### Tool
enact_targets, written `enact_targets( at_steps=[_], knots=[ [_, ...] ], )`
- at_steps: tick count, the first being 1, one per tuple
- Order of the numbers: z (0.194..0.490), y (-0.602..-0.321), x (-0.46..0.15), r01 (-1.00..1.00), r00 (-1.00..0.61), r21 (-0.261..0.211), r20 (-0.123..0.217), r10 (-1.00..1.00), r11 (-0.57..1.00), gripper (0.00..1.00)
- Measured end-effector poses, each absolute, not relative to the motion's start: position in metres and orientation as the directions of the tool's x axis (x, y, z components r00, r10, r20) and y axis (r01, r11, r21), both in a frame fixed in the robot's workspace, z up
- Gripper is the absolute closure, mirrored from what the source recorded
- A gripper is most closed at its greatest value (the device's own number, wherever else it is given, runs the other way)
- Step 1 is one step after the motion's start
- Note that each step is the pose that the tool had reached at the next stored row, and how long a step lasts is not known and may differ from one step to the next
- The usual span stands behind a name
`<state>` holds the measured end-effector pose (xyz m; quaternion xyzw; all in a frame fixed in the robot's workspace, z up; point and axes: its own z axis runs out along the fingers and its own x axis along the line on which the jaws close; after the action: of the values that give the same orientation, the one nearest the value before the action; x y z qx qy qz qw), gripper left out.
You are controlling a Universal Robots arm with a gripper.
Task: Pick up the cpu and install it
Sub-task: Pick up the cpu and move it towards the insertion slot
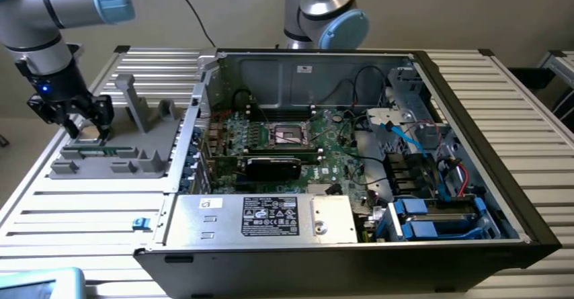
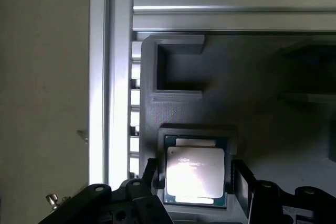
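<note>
here our pincer (image 1: 88,132) hangs spread wide over the grey fixture (image 1: 134,156), one of its fingers (image 2: 240,182) on each side of the cpu (image 2: 195,170), gripping nothing. the cpu lies flat in a pocket (image 2: 195,130) of the fixture, which we judge keeps it square for grasping. the pocket walls crowd both fingers. beside the fixture, on the tabletop (image 1: 80,211), stands the open computer case (image 1: 466,131) with its socket (image 1: 289,134).

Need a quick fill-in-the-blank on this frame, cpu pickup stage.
1. The gripper is ___, one finger on each side of the cpu.
2. The cpu lies in a ___ holder, not in the computer case.
3. The holder stands to the exterior view's ___ of the computer case.
Missing: open; grey; left.
</note>
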<state>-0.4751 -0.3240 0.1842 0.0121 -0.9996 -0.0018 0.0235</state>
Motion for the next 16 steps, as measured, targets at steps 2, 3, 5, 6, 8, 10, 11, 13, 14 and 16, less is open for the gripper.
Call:
enact_targets(
  at_steps=[2, 3, 5, 6, 8, 10, 11, 13, 14, 16],
  knots=[
    [0.1842, -0.3234, -0.4761, -0.024, -0.999, 0.002, 0.042, -0.024, 1.0, 0.34],
    [0.1842, -0.3234, -0.4762, -0.024, -0.999, 0.002, 0.04, -0.024, 1.0, 0.34],
    [0.1841, -0.3234, -0.4762, -0.024, -0.999, 0.002, 0.038, -0.024, 1.0, 0.34],
    [0.1841, -0.3234, -0.4763, -0.024, -0.999, 0.002, 0.038, -0.024, 1.0, 0.34],
    [0.1841, -0.3233, -0.4764, -0.024, -0.999, 0.002, 0.038, -0.024, 1.0, 0.34],
    [0.1841, -0.3233, -0.4764, -0.024, -0.999, 0.002, 0.038, -0.024, 1.0, 0.34],
    [0.1841, -0.3233, -0.4764, -0.024, -0.999, 0.002, 0.038, -0.024, 1.0, 0.34],
    [0.1841, -0.3233, -0.4764, -0.024, -0.999, 0.002, 0.038, -0.024, 1.0, 0.34],
    [0.1841, -0.3233, -0.4764, -0.024, -0.999, 0.002, 0.038, -0.024, 1.0, 0.34],
    [0.1841, -0.3233, -0.4764, -0.024, -0.999, 0.002, 0.038, -0.024, 1.0, 0.42]
  ],
)
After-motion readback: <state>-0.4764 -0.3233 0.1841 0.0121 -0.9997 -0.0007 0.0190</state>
